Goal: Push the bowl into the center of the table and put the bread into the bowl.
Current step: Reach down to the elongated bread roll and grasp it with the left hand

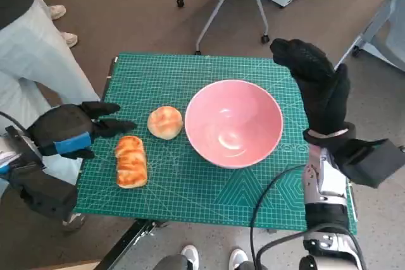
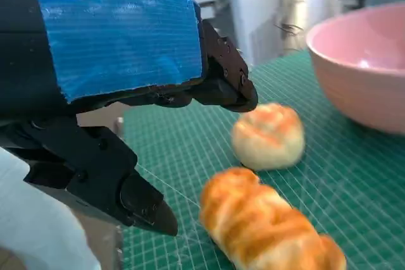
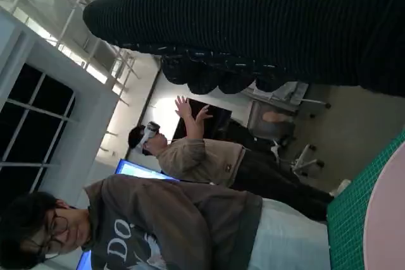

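L hand (image 1: 74,132) empty, fingers apart; long bread (image 1: 131,161) at its 4 o'clock, axis 12–6. R hand (image 1: 316,83) farther, empty, raised.

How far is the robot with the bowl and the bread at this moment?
The pink bowl sits roughly mid-table, a little right of centre, so the push looks mostly done. It is empty. The left hand hovers open beside the long loaf and the round bun, holding nothing. The right hand is raised beside the bowl. Putting the bread in is left.
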Action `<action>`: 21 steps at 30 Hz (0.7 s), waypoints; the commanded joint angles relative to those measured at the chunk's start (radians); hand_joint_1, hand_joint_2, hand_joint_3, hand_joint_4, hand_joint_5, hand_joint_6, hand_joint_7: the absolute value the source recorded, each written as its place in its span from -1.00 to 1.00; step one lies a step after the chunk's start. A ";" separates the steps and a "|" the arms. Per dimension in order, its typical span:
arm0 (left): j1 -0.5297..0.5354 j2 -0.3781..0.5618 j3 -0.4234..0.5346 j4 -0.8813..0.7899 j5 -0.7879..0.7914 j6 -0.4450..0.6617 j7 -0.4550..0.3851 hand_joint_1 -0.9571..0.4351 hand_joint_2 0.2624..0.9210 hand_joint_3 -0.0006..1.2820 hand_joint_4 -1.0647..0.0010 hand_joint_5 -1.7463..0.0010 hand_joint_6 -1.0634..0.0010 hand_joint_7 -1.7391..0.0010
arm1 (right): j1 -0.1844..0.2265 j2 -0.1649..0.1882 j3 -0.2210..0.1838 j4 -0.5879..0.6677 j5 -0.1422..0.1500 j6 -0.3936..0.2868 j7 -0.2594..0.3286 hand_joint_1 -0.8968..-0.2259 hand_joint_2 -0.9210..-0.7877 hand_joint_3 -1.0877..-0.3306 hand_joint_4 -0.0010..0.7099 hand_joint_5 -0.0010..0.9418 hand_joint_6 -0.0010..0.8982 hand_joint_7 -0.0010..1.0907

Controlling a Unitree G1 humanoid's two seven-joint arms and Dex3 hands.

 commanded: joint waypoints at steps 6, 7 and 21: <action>-0.046 -0.015 -0.076 0.089 0.038 -0.045 0.041 0.13 0.25 -0.99 0.18 1.00 0.00 0.99 | 0.011 -0.007 -0.006 0.024 0.005 0.001 0.005 -0.29 -1.00 -0.10 -0.50 -1.00 -0.91 0.03; -0.048 -0.018 -0.082 0.096 0.036 -0.047 0.040 0.12 0.25 -0.99 0.19 1.00 0.00 0.99 | 0.011 -0.008 -0.007 0.023 0.006 0.002 0.005 -0.29 -1.00 -0.10 -0.50 -1.00 -0.91 0.03; -0.084 -0.061 -0.179 0.167 0.057 -0.068 0.036 0.21 0.33 -0.98 0.26 1.00 0.06 1.00 | 0.011 -0.013 -0.008 0.025 0.001 0.003 0.004 -0.31 -1.00 -0.09 -0.50 -1.00 -0.90 0.04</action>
